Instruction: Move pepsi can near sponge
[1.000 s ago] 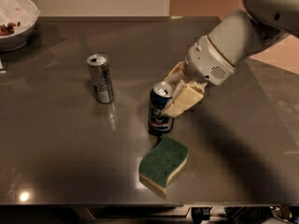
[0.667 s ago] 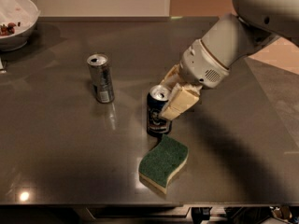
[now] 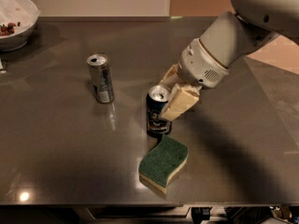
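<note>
The pepsi can (image 3: 155, 117) is dark navy with a silver top. It stands upright on the dark table (image 3: 56, 139) near the middle. The sponge (image 3: 163, 162), green on top with a pale yellow base, lies just in front of the can, almost touching its base. My gripper (image 3: 165, 97) reaches in from the upper right. Its cream fingers (image 3: 180, 102) are opening at the can's upper right side, one in front and one behind.
A taller silver-grey can (image 3: 100, 78) stands to the left of the pepsi can. A white bowl (image 3: 14, 31) with some food sits at the far left corner. The table's front edge runs just below the sponge.
The gripper and the pepsi can have shifted slightly to the left and toward the sponge. The sponge and the silver can have not moved.
</note>
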### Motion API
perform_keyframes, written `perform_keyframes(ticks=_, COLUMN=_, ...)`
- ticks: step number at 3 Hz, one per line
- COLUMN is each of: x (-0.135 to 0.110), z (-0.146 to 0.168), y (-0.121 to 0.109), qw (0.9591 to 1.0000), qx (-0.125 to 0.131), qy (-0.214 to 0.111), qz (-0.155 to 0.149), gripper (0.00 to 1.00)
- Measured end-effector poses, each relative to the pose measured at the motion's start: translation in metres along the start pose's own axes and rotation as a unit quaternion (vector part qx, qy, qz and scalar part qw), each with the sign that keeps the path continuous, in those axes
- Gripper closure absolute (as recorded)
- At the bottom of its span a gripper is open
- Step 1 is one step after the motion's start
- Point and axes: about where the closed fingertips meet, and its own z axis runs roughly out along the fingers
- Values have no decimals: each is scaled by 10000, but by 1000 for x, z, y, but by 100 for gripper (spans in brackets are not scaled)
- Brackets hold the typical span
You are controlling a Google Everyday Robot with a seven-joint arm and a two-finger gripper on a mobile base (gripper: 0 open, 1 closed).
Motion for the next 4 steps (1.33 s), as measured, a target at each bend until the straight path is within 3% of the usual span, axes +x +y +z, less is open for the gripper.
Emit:
perform_keyframes(ticks=2, x=-3, z=1, y=1, qw=10000, qx=10, qy=8, qz=-27, gripper=13)
perform_keyframes(ticks=3, x=-5, z=1, y=1, qw=10000, qx=15, qy=11, qz=-42, gripper=0)
perform_keyframes(ticks=4, x=-5, z=1, y=1, qw=10000, qx=15, qy=12, qz=-43, gripper=0)
